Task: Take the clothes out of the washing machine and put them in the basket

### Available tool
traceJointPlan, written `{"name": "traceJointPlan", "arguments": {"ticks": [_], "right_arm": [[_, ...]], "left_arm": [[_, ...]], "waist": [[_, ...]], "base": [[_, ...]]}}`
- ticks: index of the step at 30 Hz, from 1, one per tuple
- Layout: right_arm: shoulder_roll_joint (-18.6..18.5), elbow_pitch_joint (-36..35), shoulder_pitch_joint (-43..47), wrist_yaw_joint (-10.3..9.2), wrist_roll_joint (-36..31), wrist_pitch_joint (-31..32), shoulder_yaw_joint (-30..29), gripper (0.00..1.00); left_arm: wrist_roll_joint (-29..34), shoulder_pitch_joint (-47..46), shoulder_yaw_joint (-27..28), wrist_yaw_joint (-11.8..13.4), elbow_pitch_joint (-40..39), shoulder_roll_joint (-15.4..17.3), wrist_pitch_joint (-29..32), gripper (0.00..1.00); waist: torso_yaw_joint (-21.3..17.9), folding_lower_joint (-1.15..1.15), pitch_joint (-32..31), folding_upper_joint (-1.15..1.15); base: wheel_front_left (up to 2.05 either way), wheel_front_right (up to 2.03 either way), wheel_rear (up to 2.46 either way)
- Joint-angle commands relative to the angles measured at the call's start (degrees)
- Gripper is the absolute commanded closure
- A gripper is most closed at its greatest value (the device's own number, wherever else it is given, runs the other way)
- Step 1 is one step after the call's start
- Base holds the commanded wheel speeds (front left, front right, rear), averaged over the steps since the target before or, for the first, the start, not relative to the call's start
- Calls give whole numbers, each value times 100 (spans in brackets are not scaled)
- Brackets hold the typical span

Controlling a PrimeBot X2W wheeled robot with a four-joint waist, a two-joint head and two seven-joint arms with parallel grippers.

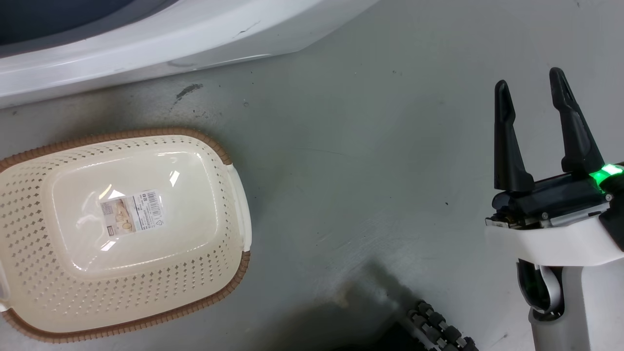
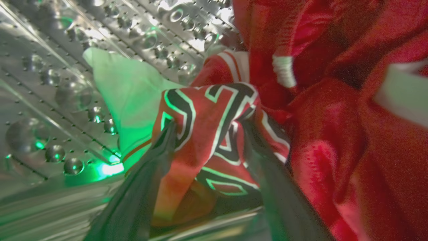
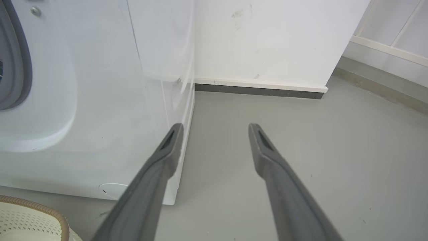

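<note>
**Current state.** The left gripper (image 2: 207, 130) is inside the steel drum (image 2: 67, 83) of the washing machine (image 1: 146, 44). Its two fingers are open around a bunched fold of the lettered jersey (image 2: 214, 100). The plain red garment (image 2: 327, 134) lies against the jersey on one side and touches it. The right gripper (image 1: 530, 83) hangs over the bare floor (image 1: 365, 170) with its fingers spread wide and holds nothing. The basket (image 1: 161, 131) stands on the floor just in front of the machine and holds no clothes; a label is stuck to its bottom.

**Hazards from here.**
- Grip loss: your fingers are around one fold, not the bulk. The weight of the loose cloth may pull it free on the way out.
- Drag-along: the plain garment presses on the jersey. It may follow to the opening and drop on the floor.
- Snagging: trailing cloth may catch on the grey rubber ring (image 3: 20, 67) at the door.
- Missed drop: the basket is small and light. Release only when you are over its middle, or cloth will drape over the rim and tip it
</note>
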Motion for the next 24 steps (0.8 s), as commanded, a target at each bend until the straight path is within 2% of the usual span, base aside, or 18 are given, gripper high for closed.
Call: {"name": "traceJointPlan", "arguments": {"ticks": [1,6,7,8,16,24], "right_arm": [[11,-20,-93,-4,16,-12,13,0],[11,9,-77,-4,39,-12,24,0],[11,9,-82,-4,44,-12,23,0],[11,7,-90,-4,48,-12,25,0],[11,-27,-102,-4,36,-12,31,0],[11,-1,-99,-4,3,-12,46,0]], "left_arm": [[-66,106,-68,-2,-21,46,46,0],[-326,281,-286,1,-74,163,197,0],[-365,306,-339,0,-101,182,215,26],[-378,313,-397,0,-132,213,212,100],[-574,323,-633,1,-291,410,-140,100],[-654,315,-818,-1,-307,380,-744,100]], "waist": [[-9,-1,2,0],[-42,-1,-14,0],[-47,-1,-15,0],[-52,-1,-14,0],[-64,-1,-29,0],[-25,-1,-124,0]], "base": [[0,0,0],[0,0,0],[0,0,0],[0,0,0],[0,0,0],[0,0,0]]}}
